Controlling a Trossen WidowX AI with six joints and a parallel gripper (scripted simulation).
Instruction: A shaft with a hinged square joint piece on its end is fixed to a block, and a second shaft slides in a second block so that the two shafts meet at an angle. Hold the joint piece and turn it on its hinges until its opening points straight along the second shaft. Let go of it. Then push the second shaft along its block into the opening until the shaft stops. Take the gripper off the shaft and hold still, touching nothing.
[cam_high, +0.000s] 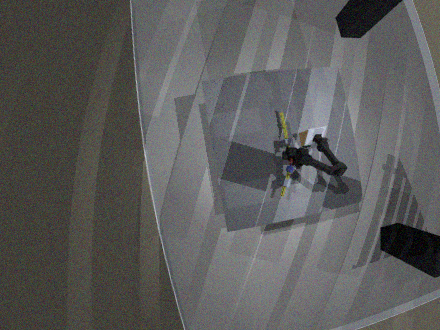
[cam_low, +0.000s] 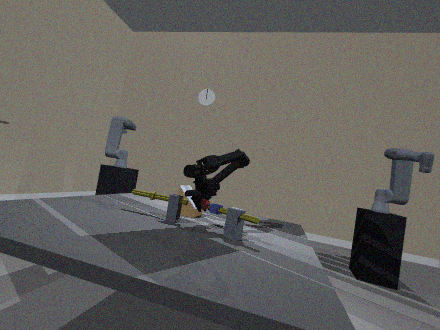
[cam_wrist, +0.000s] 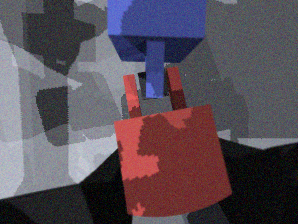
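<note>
The red joint piece (cam_wrist: 172, 165) (cam_low: 205, 204) is between the black fingers of my gripper (cam_wrist: 158, 138), which is shut on it. Its two prongs straddle the narrow tongue of the blue hinge part (cam_wrist: 156, 20) (cam_low: 216, 208) (cam_high: 290, 169). The blue part is on the end of the fixed yellow shaft (cam_low: 251, 219) (cam_high: 283, 191), which is carried by a grey block (cam_low: 234, 225). The second yellow shaft (cam_low: 142, 193) (cam_high: 284, 125) has a collar and passes through the other grey block (cam_low: 173, 210), on the far side of my gripper. The opening's exact direction is hard to tell.
An orange-brown object (cam_low: 190, 210) (cam_high: 303, 137) with a white panel (cam_low: 185, 189) stands close behind the shafts, near the arm. Two grey arms on black pedestals (cam_low: 116, 181) (cam_low: 377, 250) stand farther off. Shadows cross the tabletop.
</note>
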